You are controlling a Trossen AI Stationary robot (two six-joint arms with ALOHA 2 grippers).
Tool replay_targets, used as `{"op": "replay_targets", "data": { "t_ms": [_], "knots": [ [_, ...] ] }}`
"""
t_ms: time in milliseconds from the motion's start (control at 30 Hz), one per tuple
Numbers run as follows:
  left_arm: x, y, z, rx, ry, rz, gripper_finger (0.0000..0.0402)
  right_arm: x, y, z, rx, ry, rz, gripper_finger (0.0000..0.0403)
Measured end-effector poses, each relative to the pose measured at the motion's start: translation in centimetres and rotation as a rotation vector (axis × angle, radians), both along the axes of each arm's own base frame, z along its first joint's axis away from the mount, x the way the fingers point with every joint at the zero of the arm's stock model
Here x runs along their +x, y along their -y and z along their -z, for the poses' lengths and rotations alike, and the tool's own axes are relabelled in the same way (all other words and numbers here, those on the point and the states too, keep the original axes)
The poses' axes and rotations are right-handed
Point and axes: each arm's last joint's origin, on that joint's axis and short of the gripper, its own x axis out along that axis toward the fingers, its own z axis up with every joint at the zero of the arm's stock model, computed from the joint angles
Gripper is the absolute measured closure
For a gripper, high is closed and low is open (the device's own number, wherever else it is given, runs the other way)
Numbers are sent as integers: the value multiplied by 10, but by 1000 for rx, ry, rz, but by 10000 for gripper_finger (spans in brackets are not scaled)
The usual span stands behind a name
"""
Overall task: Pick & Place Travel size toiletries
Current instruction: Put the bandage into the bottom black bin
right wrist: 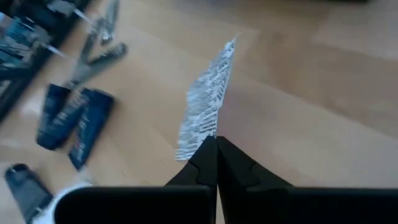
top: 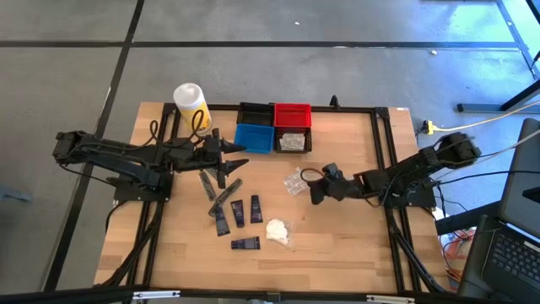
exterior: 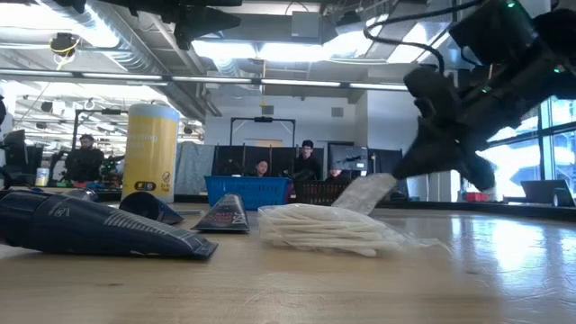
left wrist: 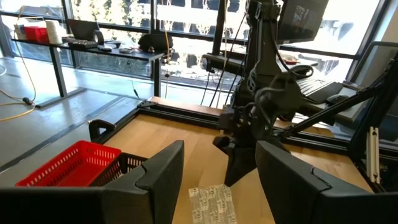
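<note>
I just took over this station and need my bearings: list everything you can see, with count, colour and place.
Wooden table: one, light wood.
Yellow container: one, white top, table's far left corner.
Square bins: four, black, red, blue, and a dark one holding packets, far middle.
Dark tubes: about six, navy or black, loose at table centre.
White wad: one, clear wrap, beside the tubes.
Clear packet: one, printed, pinched by the right gripper.
People: a few, seated in the room behind, low view.
Left gripper: open, above the tubes.
Right gripper: shut on the packet, right of centre.
</note>
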Motion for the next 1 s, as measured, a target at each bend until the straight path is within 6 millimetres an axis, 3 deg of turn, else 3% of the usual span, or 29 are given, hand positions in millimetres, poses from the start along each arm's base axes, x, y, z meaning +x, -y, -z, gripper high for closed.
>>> {"op": "replay_targets", "data": {
  "t_ms": [367,1000],
  "knots": [
    [0,0,0,0,0,0,206,17,36,-17,-90,146,4,403],
    [0,0,0,0,0,0,206,19,100,-34,-152,306,78,403]
  ]
}}
